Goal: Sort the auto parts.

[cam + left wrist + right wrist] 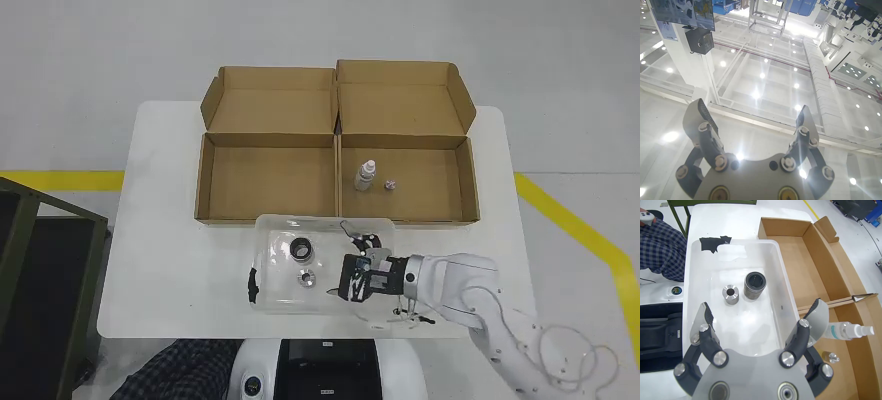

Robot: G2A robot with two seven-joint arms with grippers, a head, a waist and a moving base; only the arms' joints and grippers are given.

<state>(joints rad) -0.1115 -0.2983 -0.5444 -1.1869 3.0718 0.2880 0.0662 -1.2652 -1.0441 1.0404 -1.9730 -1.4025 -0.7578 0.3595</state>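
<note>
Right wrist view: your released right end effector (pixel 762 308) could topple the steel bushing (pixel 730 294) when closing on the adjacent bearing (pixel 754 285).

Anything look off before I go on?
A spray bottle sits in the right-hand cardboard box beside a small metal part; it hardly looks like an auto part. Torn black tape is stuck on the rim of the clear bin.

Looked like a factory hall or test lab: yellow floor line (pixel 60 180), high ceiling (pixel 776 89) with rows of lamps (pixel 762 75), big wall screen (pixel 681 13).
</note>
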